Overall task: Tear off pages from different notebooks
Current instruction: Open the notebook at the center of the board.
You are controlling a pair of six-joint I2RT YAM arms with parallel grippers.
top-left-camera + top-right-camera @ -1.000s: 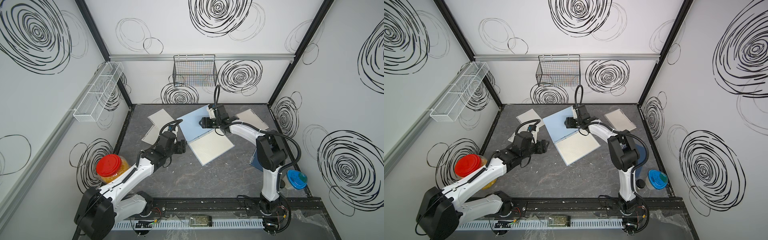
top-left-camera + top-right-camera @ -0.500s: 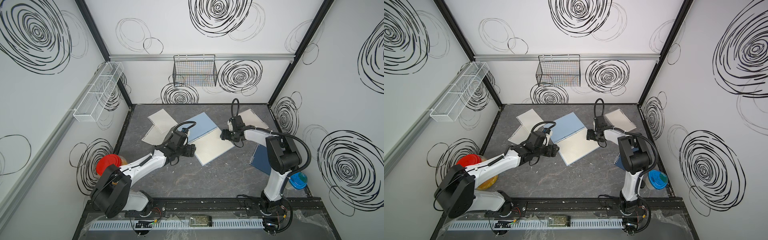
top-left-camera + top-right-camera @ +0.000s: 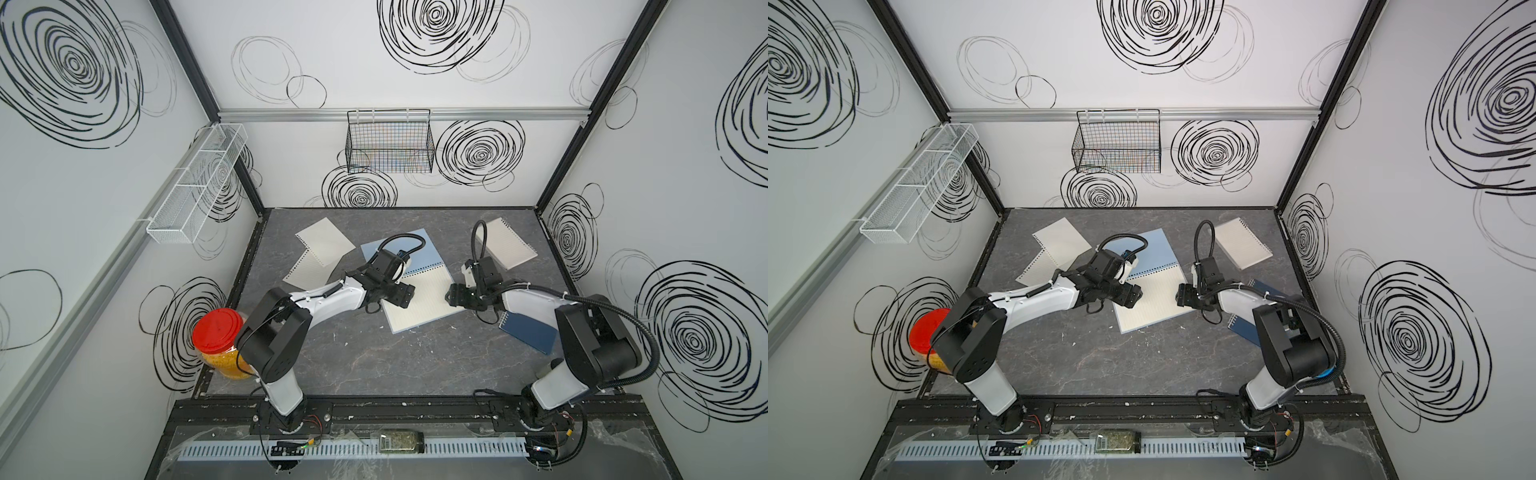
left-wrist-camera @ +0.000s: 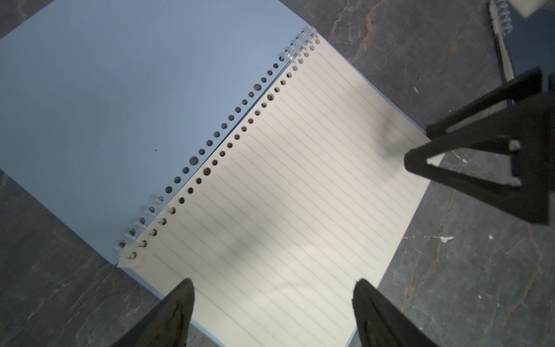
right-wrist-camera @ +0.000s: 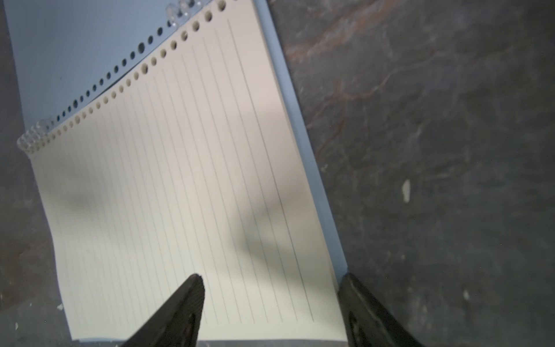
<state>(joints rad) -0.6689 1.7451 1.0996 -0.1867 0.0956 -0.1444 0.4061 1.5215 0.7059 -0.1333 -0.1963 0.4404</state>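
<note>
The light-blue notebook [image 3: 419, 301] lies open at the centre of the table [image 3: 374, 365], lined page up. The left gripper [image 4: 273, 303] hovers over its 9 o'clock edge and the right gripper [image 5: 270, 288] over its 3 o'clock edge, both spread wide and gripping nothing. Two loose pages [image 3: 322, 249] lie at 10 o'clock, the clear-covered notebook [image 3: 509, 247] at 2 and the navy notebook [image 3: 530, 332] at 4.

Both arms stretch toward the open notebook [image 3: 424, 307]. The left pincer [image 4: 273, 284] hovers over its left edge, jaws spread wide and empty; the right pincer [image 5: 270, 279] hangs at its right edge, jaws likewise apart.
</note>
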